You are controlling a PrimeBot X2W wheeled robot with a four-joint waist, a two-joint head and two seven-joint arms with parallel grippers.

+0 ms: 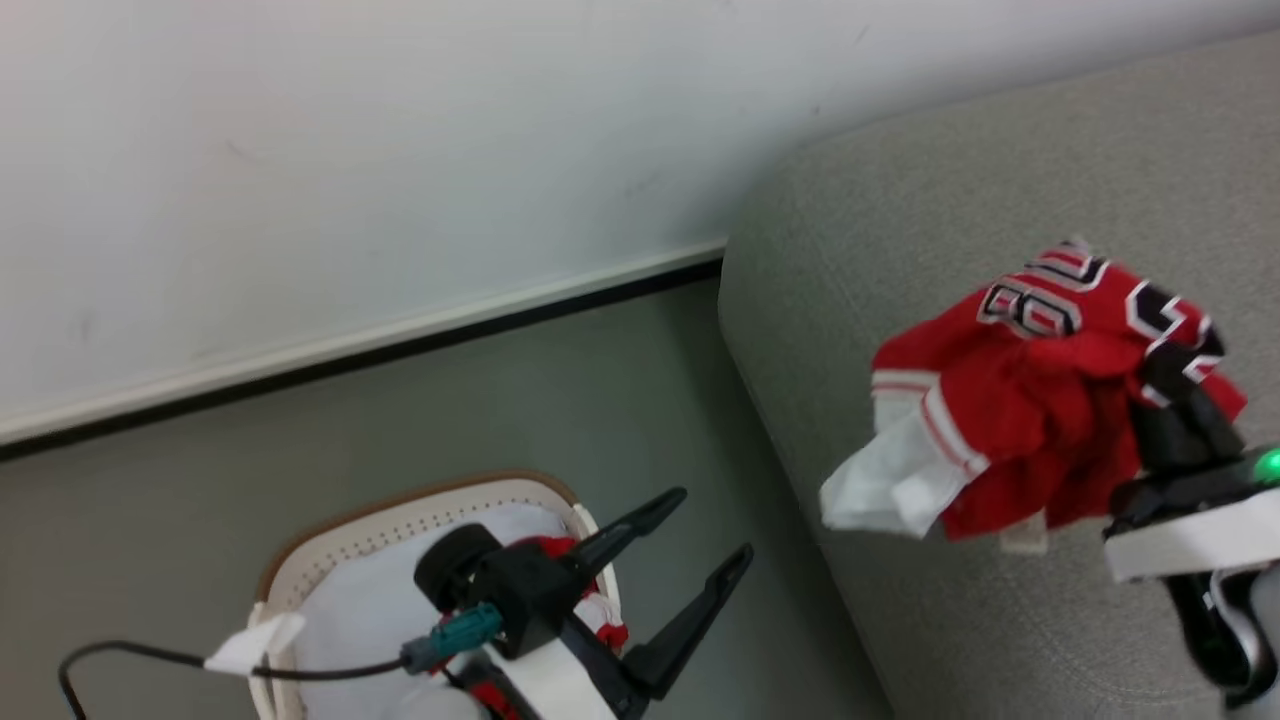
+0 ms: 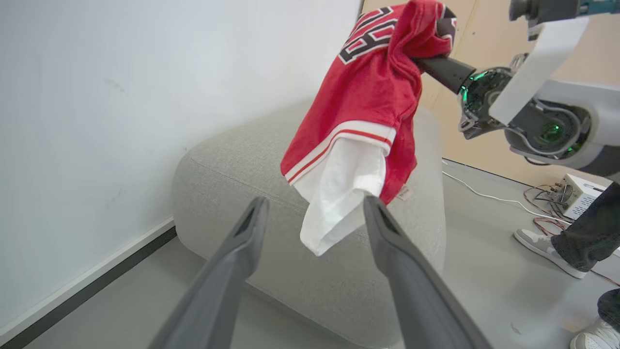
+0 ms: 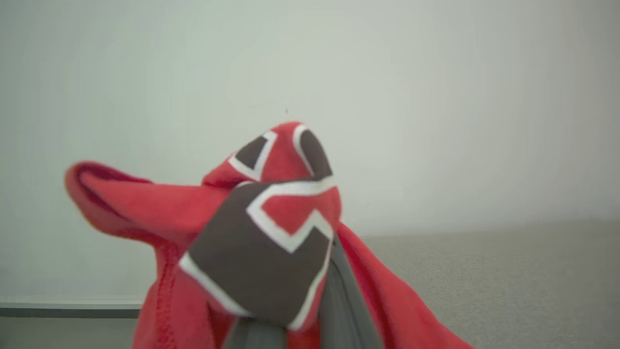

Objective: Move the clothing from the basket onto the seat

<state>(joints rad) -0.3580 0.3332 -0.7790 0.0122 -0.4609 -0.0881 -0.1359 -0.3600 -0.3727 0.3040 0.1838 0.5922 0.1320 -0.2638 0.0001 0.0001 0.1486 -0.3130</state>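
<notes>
White wall [image 1: 400, 150] w/ dark skirting, grey floor [image 1: 560, 400] below it. Grey sofa [image 1: 1000, 180] stands at right. The R pincer [image 1: 1175, 385] is clamped on a red jersey [image 1: 1030, 400] w/ black-and-white numbers, its fingers buried in the cloth. Jersey hangs bunched over the sofa near its rounded corner, w/ the striped hem and white lining drooping lowest. It seems clear of the cushion, tho the angle is poor. Basket [image 1: 400, 505] sits on the floor to the left of the sofa, apart from it. Inside are a white liner [image 1: 360, 600] and a second red piece [image 1: 607, 625] against the right side of the rim. L pincer [image 1: 712, 522] juts past the basket's right rim, fingers spread wide, nothing btw them. Person's shoe [image 2: 542, 245] rests on the floor beyond the sofa.
</notes>
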